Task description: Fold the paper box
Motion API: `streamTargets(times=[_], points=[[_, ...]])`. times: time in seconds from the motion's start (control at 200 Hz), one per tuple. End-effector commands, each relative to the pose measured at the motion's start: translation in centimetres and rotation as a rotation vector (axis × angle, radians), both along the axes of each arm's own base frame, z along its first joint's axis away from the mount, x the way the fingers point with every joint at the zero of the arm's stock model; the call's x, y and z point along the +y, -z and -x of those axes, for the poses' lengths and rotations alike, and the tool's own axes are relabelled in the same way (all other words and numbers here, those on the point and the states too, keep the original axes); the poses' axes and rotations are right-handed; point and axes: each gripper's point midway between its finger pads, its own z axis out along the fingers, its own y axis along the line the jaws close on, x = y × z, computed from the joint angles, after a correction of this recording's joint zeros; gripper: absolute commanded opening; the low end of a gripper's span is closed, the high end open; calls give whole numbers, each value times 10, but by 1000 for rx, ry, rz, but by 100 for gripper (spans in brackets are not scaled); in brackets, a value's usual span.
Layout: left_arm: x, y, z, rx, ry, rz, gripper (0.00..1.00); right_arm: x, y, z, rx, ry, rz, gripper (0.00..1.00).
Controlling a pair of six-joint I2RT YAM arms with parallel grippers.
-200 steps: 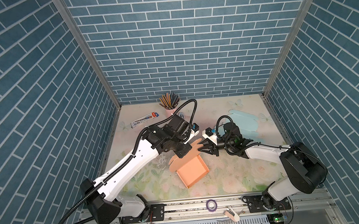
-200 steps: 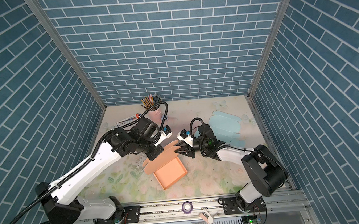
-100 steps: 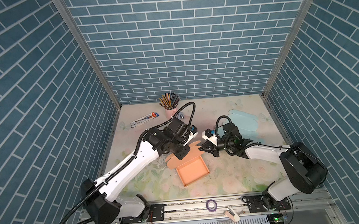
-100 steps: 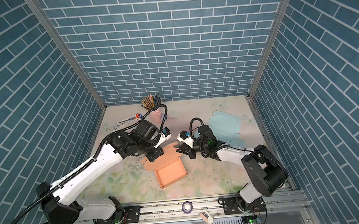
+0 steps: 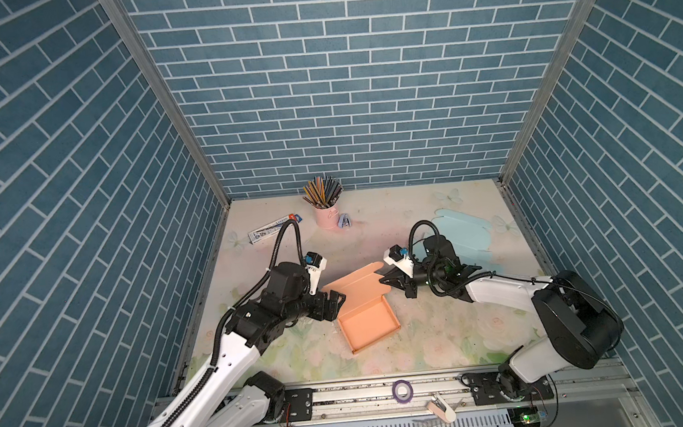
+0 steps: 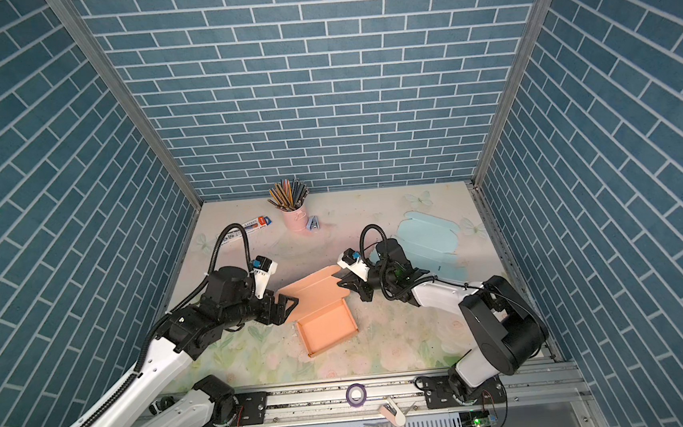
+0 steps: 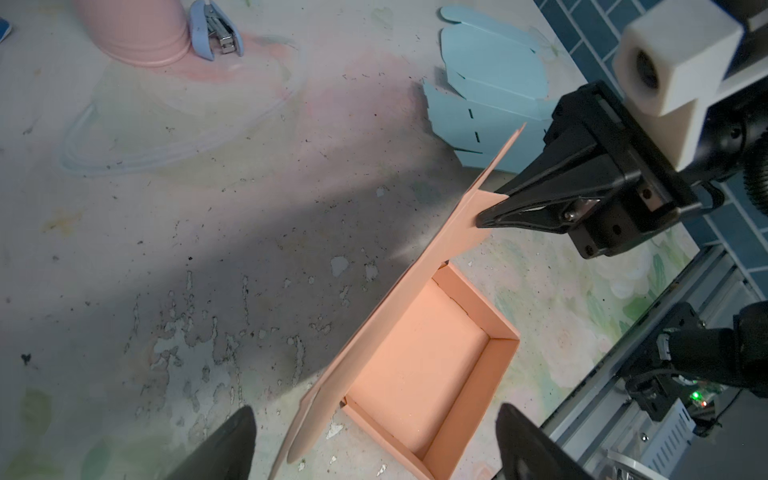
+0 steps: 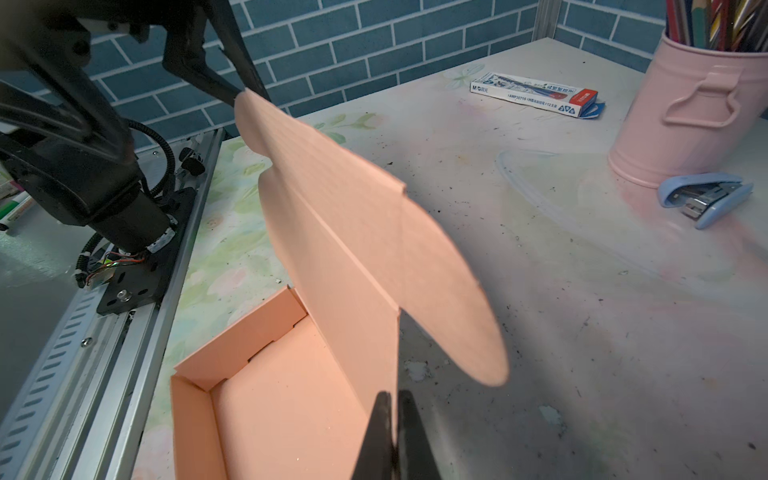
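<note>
- Box: an orange paper box is shown on the tabletop between the two arms. Its tray is already formed, while its lid is held raised and tilted, not yet closed.
- Right pincer: it is seen clamped shut on the lid's side edge. A second ago its jaws were partly apart beside that edge.
- Left pincer: its jaws are now spread wide, and the lid's other end stands between the fingers without being gripped. Whether a finger touches it cannot be told. A second ago the jaws were shut over the lid, and the arm has since been drawn back a little.
- Meaning: the lid is judged to have been handed from left to right. The left arm is thereby freed, presumably to tuck a side ear or press the lid down. Closing remains to be done.
- Tray: nothing is contained in it. A bare floor and standing walls are seen in both wrist views.
- Cup: a pink cup at the back is filled with pencils, fanned upright. A stapler lies just beside it, outside.
- Blank: a blue box blank lies flat and unfolded behind the right arm.
</note>
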Motion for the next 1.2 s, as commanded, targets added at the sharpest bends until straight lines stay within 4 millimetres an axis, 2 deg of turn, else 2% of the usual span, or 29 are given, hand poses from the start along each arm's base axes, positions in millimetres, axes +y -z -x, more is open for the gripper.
streamTargets(times=[0.0,0.245,0.525,0.665,0.905,1.195], points=[[3,-11,-10,-42,-92,114,91,-4,-5,-12,-71,31,19,3],[5,24,-7,12,-95,122,90,-16,-7,-26,-65,105,1,4],[-8,39,-17,34,-59,126,79,-17,-4,-29,-57,111,6,4],[-10,40,-24,20,-57,116,68,-17,-5,-28,-58,108,4,4],[-10,49,-26,39,-54,88,40,-17,-5,-28,-54,109,3,4],[-5,52,-21,41,-69,80,26,-16,-5,-30,-49,115,4,4]])
